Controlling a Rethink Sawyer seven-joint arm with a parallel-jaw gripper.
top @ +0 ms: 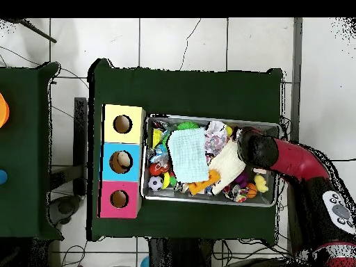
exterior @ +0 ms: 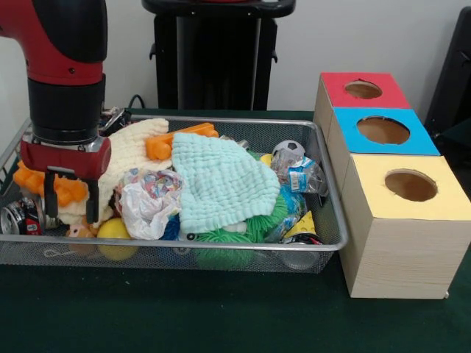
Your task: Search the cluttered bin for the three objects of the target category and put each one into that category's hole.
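- Table [exterior: 221, 316]: green cover; carries the bin and the boxes.
- Arm [exterior: 66, 66]: red and black, comes down near vertical over one end of the bin, wrist straight; in the overhead view it reaches across the bin rim from the side.
- Bin [exterior: 184, 254]: wire mesh, heaped full. The fingers hang inside it at the end farthest from the boxes.
- Boxes: yellow box [exterior: 408, 220], blue box [exterior: 383, 132], red box [exterior: 360, 92] stand in a row touching the bin end, well apart from the fingers.
- Green cloth [exterior: 224, 180]: drapes the middle of the heap, between the fingers and the boxes.
- Cream cloth [exterior: 132, 151]: lies just beside the fingers, on the box side.
- Gripper [exterior: 71, 198]: two black fingers [exterior: 51, 193] apart, nothing between them, pointing straight down.
- Orange toy [exterior: 62, 187]: directly behind the fingers; contact cannot be confirmed.
- Can [exterior: 22, 217]: crushed, just beside the fingers, against the bin end.
- Yellow ball [exterior: 114, 232]: just below and beside the fingers.
- Target category: not stated; which items belong cannot be told. Candidates lie partly under the cloths.
- Judgement: the step in hand is search and pick. Centre the fingers on one item, descend straight, avoid snagging the cream cloth or the mesh.
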